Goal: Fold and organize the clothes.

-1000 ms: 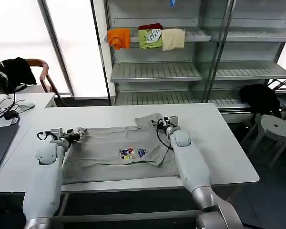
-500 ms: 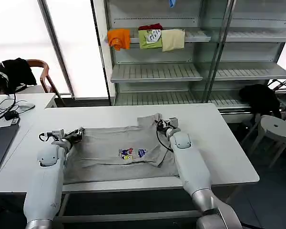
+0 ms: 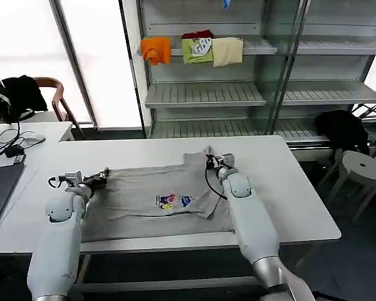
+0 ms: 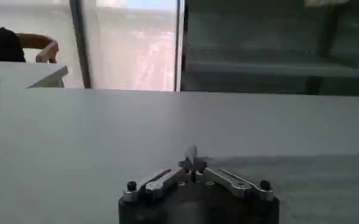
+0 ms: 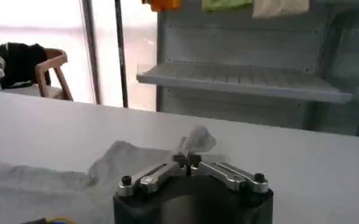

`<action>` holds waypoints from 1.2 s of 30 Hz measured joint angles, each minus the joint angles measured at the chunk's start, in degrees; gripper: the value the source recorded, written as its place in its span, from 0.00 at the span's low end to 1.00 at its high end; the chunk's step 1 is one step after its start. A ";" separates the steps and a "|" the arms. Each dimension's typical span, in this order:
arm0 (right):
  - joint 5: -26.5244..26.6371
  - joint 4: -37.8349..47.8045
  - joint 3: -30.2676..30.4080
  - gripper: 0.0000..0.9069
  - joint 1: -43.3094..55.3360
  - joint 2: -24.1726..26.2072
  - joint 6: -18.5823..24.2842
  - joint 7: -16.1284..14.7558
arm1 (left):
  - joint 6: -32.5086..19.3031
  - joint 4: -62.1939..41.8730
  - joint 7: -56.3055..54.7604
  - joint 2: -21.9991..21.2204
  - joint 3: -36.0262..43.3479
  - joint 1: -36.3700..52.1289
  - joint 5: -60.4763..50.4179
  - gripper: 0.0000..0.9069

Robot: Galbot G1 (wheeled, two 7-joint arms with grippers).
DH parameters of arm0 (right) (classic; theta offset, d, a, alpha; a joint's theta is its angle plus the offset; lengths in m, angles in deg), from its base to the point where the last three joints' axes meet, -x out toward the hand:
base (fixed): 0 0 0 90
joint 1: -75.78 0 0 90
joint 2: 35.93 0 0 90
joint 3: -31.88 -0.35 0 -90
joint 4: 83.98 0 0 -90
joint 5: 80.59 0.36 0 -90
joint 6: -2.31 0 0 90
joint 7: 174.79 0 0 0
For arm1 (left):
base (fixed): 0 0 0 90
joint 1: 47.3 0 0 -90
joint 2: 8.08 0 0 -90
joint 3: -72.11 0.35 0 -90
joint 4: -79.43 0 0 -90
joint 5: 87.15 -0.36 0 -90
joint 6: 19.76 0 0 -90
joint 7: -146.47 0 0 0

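- From the head view I see the grey shirt [image 3: 156, 200] spread flat on the white tabletop [image 3: 301, 194], chest print facing up.
- My left gripper [image 3: 102, 177] sits at the shirt's left edge; its wrist view shows the fingers [image 4: 192, 159] pinched together over a thin bit of cloth.
- My right gripper [image 3: 208, 161] is at the shirt's far right corner; its wrist view shows it clamped on a raised tuft of fabric.
- On the shelf [image 3: 257, 45] behind lie orange, green and cream garments [image 3: 194, 49].
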 measured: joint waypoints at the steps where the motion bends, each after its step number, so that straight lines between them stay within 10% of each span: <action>1: 0.17 -1.26 0.17 0.00 -0.48 0.00 -0.32 0.00 | 0.16 0.75 -0.14 0.08 -0.04 -0.26 0.51 0.00; 36: 2.81 -43.60 -2.15 0.00 -32.60 7.04 -8.37 -1.57 | -3.39 20.72 5.94 5.81 -6.44 -22.06 20.82 0.00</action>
